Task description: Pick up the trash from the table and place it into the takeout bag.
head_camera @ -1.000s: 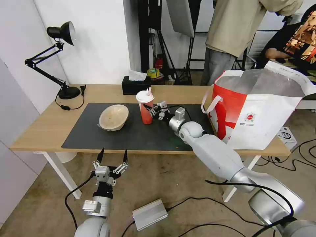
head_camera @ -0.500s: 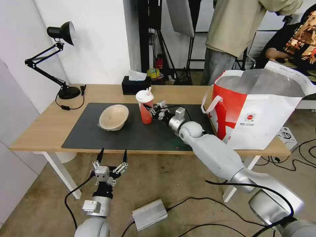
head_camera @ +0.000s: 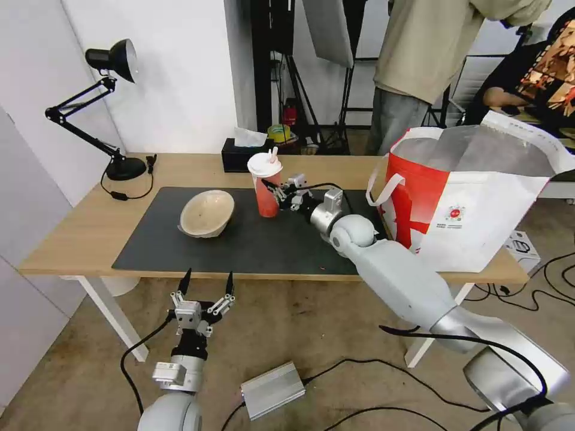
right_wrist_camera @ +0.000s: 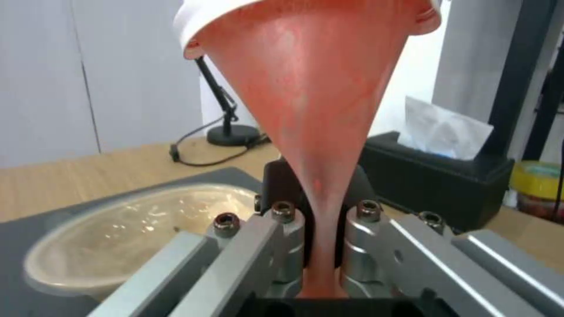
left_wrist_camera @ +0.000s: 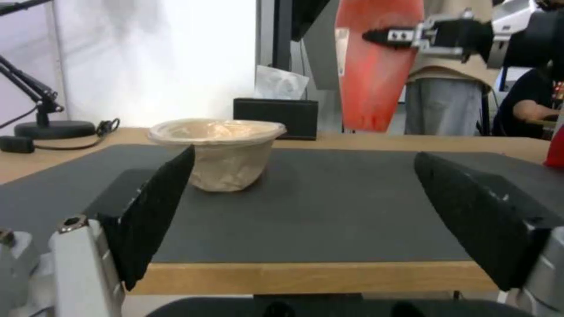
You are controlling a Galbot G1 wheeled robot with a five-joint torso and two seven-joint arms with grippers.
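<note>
I note a black desk lamp at ten o'clock — base on the wood. A black tissue box stands at twelve; a silver box lies on the floor.

White wall sitting behind, concrete floor showing cables and a metal box; black desk lamp standing at left.

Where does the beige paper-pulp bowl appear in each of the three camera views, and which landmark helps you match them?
Head view: beige bowl on the dark mat, robot-left of the red cup.
Left wrist view: bowl upright, mid-frame.
Right wrist view: bowl beyond the right gripper.
Shared landmark: black tissue box.
</note>
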